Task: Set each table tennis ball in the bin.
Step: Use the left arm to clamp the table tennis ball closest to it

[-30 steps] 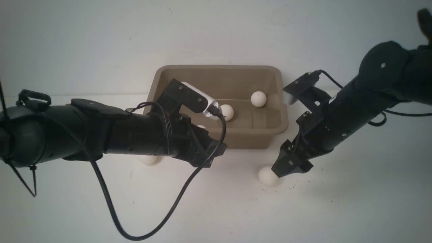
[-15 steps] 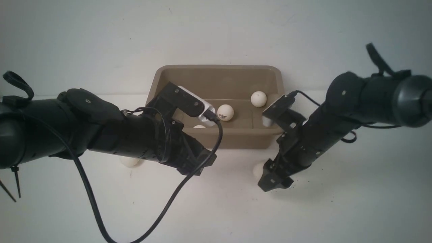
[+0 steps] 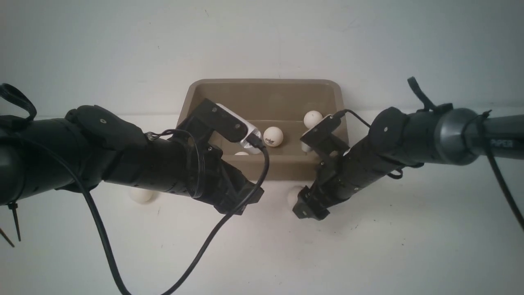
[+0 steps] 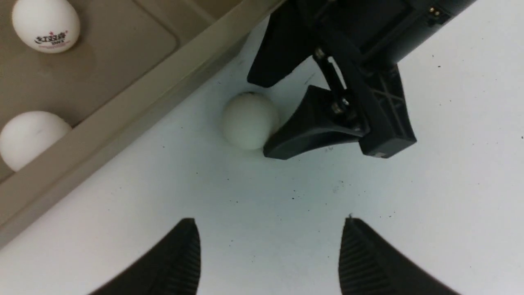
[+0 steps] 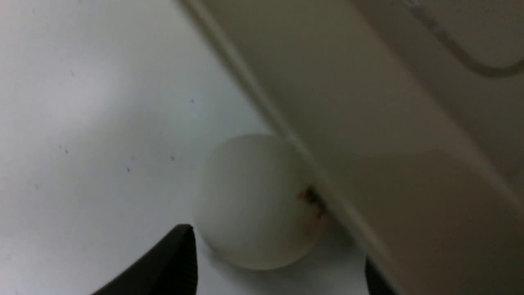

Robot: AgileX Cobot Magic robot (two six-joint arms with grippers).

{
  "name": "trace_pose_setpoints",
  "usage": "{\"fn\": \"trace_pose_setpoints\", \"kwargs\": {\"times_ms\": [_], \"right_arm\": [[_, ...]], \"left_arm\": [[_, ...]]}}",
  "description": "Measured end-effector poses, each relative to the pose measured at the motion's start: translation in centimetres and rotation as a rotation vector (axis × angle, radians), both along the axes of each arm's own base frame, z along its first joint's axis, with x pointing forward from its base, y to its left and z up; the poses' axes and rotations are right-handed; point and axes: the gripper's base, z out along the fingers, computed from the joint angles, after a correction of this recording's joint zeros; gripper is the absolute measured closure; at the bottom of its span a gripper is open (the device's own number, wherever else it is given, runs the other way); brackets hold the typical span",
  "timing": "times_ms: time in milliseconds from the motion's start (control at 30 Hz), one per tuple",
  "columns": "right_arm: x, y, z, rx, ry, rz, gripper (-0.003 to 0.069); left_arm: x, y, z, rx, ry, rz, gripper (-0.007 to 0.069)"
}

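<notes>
Swung leftward toward the bin (image 3: 262, 82), the right arm (image 3: 409, 135) now sets its right gripper (image 3: 305, 209) astride a ball (image 4: 245, 123) just beside the near wall, jaws apart and not yet clamped. The left gripper (image 4: 268, 223) hangs spread and empty. Three balls (image 3: 273, 136) lie inside the bin; another loose ball (image 3: 141, 194) waits under the left arm (image 3: 123, 159).

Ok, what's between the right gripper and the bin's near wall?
A single table tennis ball, at the mouth of the right gripper, just short of the bin; the left wrist view shows it.
</notes>
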Motion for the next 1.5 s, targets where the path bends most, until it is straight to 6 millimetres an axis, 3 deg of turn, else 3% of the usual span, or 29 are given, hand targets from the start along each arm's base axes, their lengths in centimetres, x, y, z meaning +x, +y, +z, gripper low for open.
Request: {"fn": "trace_pose_setpoints", "kwargs": {"times_ms": [267,533,700,800,900,1067,1100,1233,1300,1500], "right_arm": [[-0.1,1.7,-0.2,0.118,-0.020,0.022,0.0313],[0.0,2.5,0.1,0.152,-0.065,-0.001,0.0642],[-0.6,2.8,0.1,0.176,-0.013,0.043,0.0669],[-0.9,2.9,0.0,0.181,0.012,0.072,0.0648],[-1.0,2.9,0.5,0.179,0.008,0.090,0.0582],[-1.1,2.7,2.5,0.169,-0.053,0.112,0.0354],[-1.2,2.6,3.1,0.169,-0.067,0.112,0.0276],[-1.7,2.5,4.9,0.174,-0.084,0.147,0.0115],[-2.2,2.4,6.0,0.179,-0.082,0.180,0.0078],[-3.0,2.2,8.7,0.201,-0.127,0.201,0.0067]], "left_arm": [[0.0,0.0,0.0,0.000,0.000,0.000,0.0209],[0.0,0.0,0.0,0.000,0.000,-0.002,0.0209],[-0.1,0.1,-0.2,0.039,-0.016,-0.028,0.0209],[0.0,0.2,-0.2,0.057,-0.025,-0.036,0.0209],[0.0,0.2,-0.2,0.060,-0.026,-0.036,0.0209],[0.0,0.3,-0.2,0.064,-0.031,-0.033,0.0209],[0.0,0.3,-0.2,0.064,-0.031,-0.033,0.0209],[0.1,0.4,-0.3,0.078,-0.038,-0.028,0.0209],[0.1,0.6,-0.4,0.098,-0.030,-0.018,0.0209],[0.5,2.7,-1.0,0.174,0.030,0.048,0.0209]]}}
